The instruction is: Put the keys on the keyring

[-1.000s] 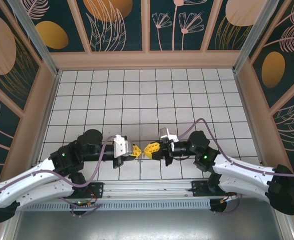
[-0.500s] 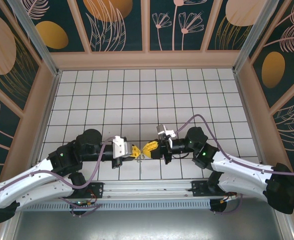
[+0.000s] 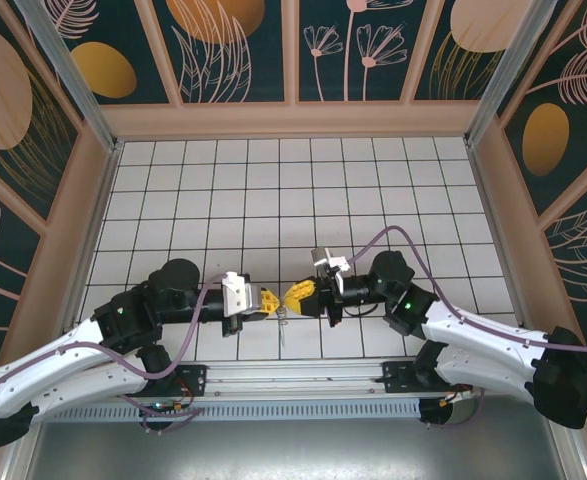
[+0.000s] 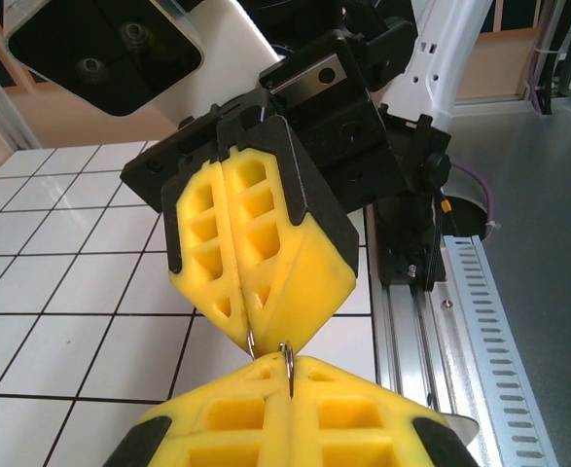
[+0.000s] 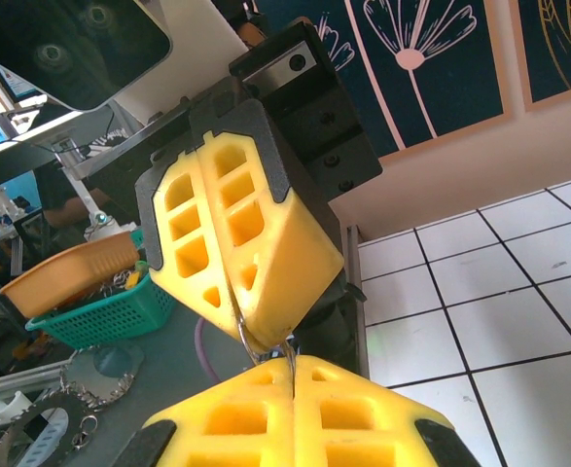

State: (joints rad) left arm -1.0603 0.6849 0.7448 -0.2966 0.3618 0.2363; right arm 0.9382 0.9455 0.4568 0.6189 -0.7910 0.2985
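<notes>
High over the table's near edge, my left gripper (image 3: 272,301) and right gripper (image 3: 292,297) meet tip to tip, both shut. A thin metal keyring (image 4: 288,362) is pinched in the seam of my left gripper (image 4: 287,370), and its curved wire also runs into the seam of my right gripper (image 4: 251,341). In the right wrist view the keyring (image 5: 243,331) arcs from the left gripper (image 5: 256,342) down into my right gripper (image 5: 293,365). A silvery jagged bunch of keys (image 5: 92,391) on a loop lies on the grey surface off the table.
The white tiled table (image 3: 293,200) stretches away behind the grippers, boxed in by patterned walls. The aluminium rail (image 3: 293,380) with the arm bases runs along the near edge. A teal basket (image 5: 100,309) holding an orange bowl stands off the table.
The grippers stay tip to tip on the ring. The right wrist has shifted a little left and away. The left wrist has barely moved.
</notes>
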